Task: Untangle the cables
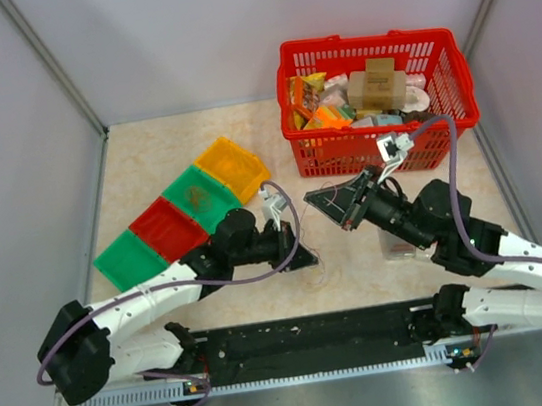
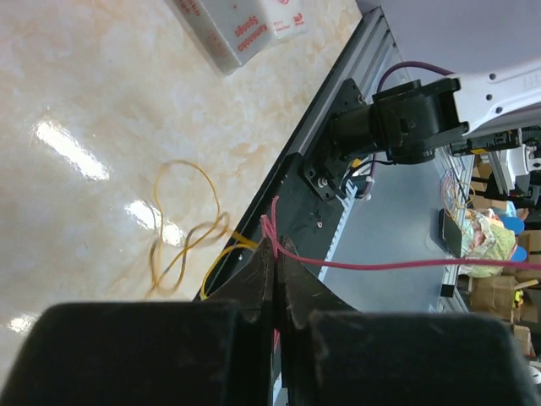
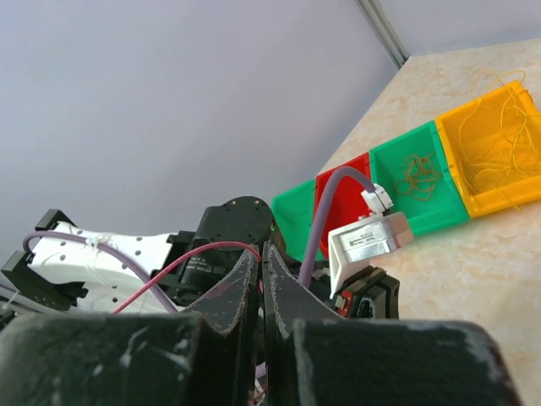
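Left pincer (image 2: pixel 275 247) pinches a thin reddish cable (image 2: pixel 380 266).

Left pincer (image 1: pixel 304 257), right pincer (image 1: pixel 314 197): both clamped.

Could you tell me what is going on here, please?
The left gripper is shut on a thin reddish cable, and the right gripper is shut on a reddish strand too, probably the same one. Beside the left gripper, orange and yellow loops lie loose on the table. Some wires already sit in the yellow bin and the green bin next to it.
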Tool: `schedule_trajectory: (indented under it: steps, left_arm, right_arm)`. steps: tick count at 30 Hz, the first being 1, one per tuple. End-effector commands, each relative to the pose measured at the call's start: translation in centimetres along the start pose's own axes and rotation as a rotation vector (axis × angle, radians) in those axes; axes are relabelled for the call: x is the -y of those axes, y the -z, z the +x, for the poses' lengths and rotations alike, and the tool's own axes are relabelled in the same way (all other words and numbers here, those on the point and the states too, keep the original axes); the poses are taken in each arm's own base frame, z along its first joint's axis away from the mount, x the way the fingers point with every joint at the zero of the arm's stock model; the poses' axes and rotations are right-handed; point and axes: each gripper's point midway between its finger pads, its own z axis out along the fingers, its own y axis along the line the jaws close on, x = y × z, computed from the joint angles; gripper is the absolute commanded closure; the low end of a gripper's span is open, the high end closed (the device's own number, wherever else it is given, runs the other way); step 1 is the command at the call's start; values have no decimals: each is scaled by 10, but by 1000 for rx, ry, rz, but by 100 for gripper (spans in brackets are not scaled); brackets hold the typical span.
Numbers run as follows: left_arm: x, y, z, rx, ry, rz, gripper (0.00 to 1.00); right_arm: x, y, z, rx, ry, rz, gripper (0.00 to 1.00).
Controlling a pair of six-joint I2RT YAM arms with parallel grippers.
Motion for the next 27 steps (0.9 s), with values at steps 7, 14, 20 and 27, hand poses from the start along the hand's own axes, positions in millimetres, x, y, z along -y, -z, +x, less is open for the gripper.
schedule_trajectory:
  steps: [7, 14, 20, 27]
  left_arm:
    - [50, 28, -34, 131, -166, 120, 100]
    - [50, 33, -36, 147, -180, 109, 100]
    - [40, 30, -43, 157, -179, 43, 100]
    - [49, 32, -48, 159, -189, 82, 100]
  right_arm:
    - [57, -12, 62, -248, 150, 195, 47]
    - [120, 25, 109, -425, 92, 349, 30]
    - [136, 64, 123, -410, 90, 319, 28]
    - [136, 77, 146, -407, 106, 185, 33]
